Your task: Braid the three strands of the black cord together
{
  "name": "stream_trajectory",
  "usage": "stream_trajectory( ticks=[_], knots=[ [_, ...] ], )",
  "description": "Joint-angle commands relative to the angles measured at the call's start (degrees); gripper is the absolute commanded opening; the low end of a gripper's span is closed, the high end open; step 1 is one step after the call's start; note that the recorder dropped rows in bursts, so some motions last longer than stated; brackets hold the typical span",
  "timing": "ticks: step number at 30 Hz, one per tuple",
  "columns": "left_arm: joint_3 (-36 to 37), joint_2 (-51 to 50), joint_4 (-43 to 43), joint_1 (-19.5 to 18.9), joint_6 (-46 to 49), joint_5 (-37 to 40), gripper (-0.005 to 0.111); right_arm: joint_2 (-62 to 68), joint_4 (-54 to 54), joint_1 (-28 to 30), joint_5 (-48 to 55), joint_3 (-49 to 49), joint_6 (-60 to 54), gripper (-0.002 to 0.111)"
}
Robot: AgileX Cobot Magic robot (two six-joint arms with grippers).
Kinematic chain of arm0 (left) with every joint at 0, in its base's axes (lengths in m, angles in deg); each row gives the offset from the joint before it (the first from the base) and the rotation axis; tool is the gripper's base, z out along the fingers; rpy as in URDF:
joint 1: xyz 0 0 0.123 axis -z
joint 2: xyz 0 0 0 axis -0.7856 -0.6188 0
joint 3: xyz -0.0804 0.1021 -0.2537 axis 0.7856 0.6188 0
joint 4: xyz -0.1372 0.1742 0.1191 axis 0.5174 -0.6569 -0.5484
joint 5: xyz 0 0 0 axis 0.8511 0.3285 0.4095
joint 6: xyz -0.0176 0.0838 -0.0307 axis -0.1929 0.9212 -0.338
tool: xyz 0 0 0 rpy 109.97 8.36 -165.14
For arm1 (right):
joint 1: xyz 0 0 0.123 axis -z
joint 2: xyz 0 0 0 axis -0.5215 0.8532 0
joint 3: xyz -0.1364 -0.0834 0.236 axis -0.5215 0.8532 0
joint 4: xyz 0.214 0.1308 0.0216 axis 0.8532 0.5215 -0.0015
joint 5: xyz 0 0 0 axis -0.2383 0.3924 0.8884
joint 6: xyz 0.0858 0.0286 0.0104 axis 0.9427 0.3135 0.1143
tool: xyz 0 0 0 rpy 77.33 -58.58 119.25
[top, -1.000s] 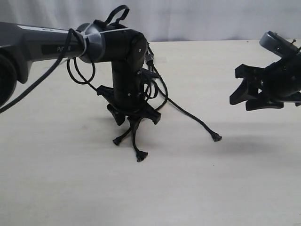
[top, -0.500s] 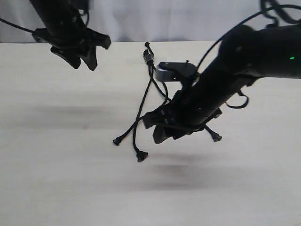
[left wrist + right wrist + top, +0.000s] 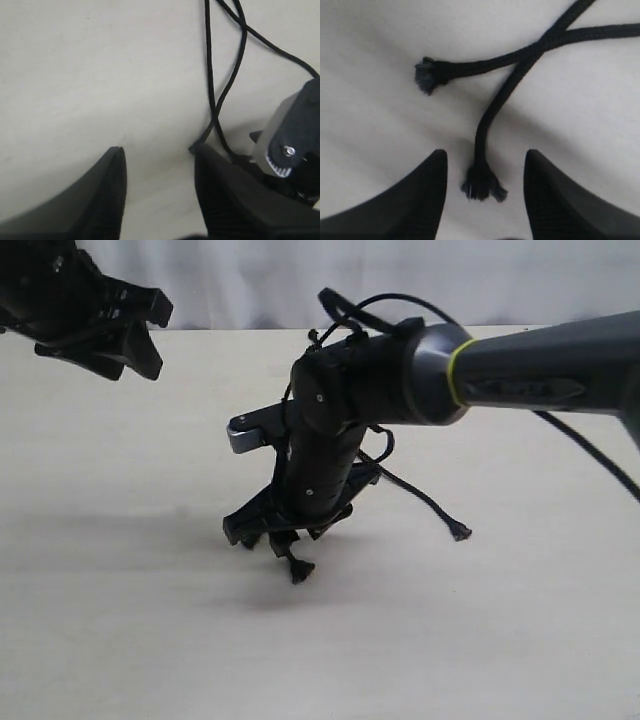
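While the R arm (image 3: 520, 370) reaches across the middle of the table (image 3: 120, 640), the R gripper (image 3: 485, 152) points down at the tabletop about halfway btwn the far and near edges. Its jaws are spread and hold nothing. Its fingers (image 3: 420, 200) straddle the flared tip of one strand (image 3: 480, 185), w/ a gap showing on both sides in the wrist view. A second strand (image 3: 470, 67) crosses the first just beyond the gripper and ends in its own frayed tip off to one side; which of the two lies on top can't be told. The black cord (image 3: 415, 492) lies flat on the table, w/ its bound end (image 3: 315, 337) near the far edge, approx mid-width, and most of its length hidden behind the R arm in the exterior view. The third strand (image 3: 458, 532) runs out toward the table's right edge, its tip clear of the gripper. The L gripper (image 3: 158, 148) hangs above the table by the far edge on the left side, jaws apart and empty, well apart from the strand tips.
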Motion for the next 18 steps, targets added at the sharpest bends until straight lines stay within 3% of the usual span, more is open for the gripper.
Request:
stream_trajectory(
  ticks=[1, 4, 6, 9, 13, 18],
  knots=[
    [4.6, 1.0, 0.5, -0.1, 0.1, -1.7, 0.042, 3.3, -1.4, -0.2, 0.2, -1.8, 1.6, 0.046],
    [7.3, 1.0, 0.5, -0.1, 0.1, -3.9, 0.042, 4.5, -1.4, -0.2, 1.6, -1.8, 2.2, 0.044],
    [8.6, 1.0, 0.5, -0.1, 0.1, -5.6, 0.042, 4.9, -1.4, -0.2, 2.8, -1.8, 2.2, 0.032],
    [9.6, 1.0, 0.5, -0.1, 0.1, -7.1, 0.042, 4.6, -2.4, -0.2, 4.9, -1.8, 1.9, 0.004],
    [9.6, 1.0, 0.5, 0.0, 0.6, -7.3, 0.041, 1.9, -2.7, 0.9, 6.8, -1.8, 1.4, 0.004],
    [9.6, 1.0, 0.5, 0.0, 1.8, -5.6, 0.041, -3.5, -2.7, 6.5, 9.3, -1.8, -2.9, 0.004]
  ],
)
